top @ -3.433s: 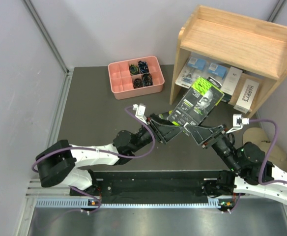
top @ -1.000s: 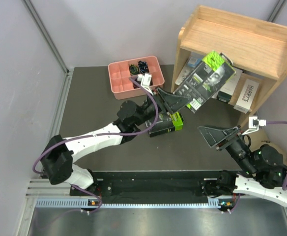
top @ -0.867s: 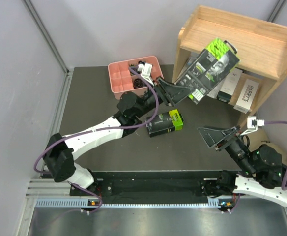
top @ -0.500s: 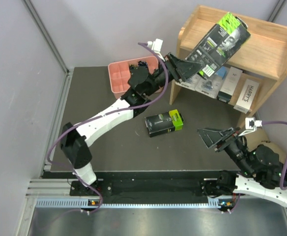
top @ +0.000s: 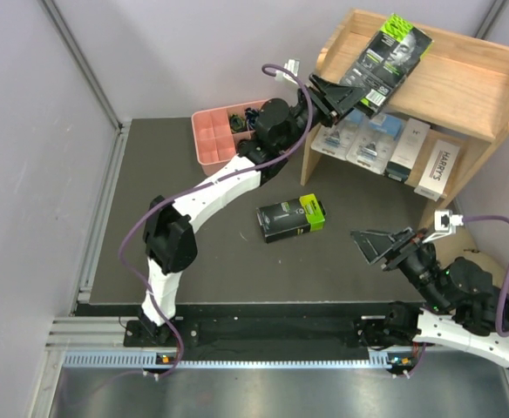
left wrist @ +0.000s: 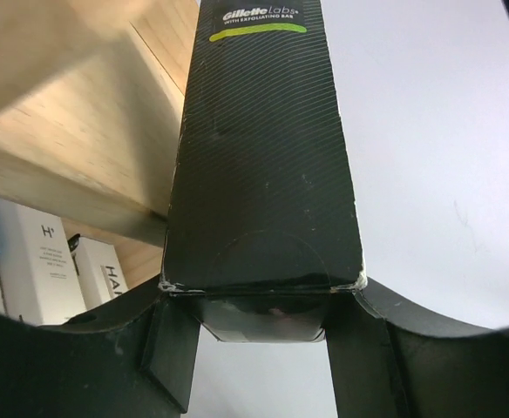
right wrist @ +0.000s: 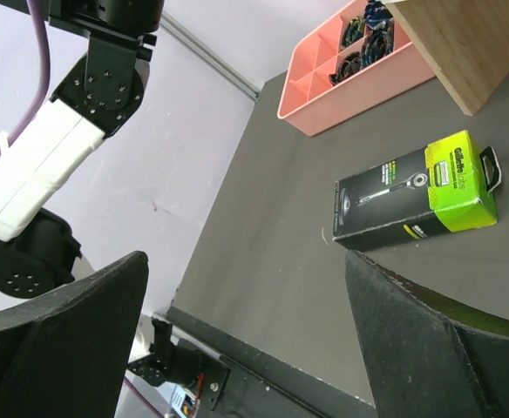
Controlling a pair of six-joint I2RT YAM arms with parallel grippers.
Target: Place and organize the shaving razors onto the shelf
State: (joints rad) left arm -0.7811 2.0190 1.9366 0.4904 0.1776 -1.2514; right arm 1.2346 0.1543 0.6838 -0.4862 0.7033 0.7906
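Lengthwise, the held black box [top: 383, 59] slants, lime-green end toward far right.

Black box [left wrist: 263, 174]: the far end runs past the top edge of the left wrist view; the near corners are covered by the left gripper [left wrist: 263, 300] clamping it.
White boxes [left wrist: 37, 261]: left of that gripper, cut by the picture's edge and sunk behind the gripper body (lettering only partly readable).
Shelf [left wrist: 71, 139]: blurred beyond the left finger; one corner alone enters the right wrist view.
Blue packs [top: 365, 139]: beneath the left gripper, far ends hidden under the upper board.
Tray [right wrist: 324, 103]: far ahead of the right gripper [right wrist: 244, 261]; its small dark items [right wrist: 365, 30] are too small to name.
Left arm [right wrist: 71, 131]: cut by the top and left edges.
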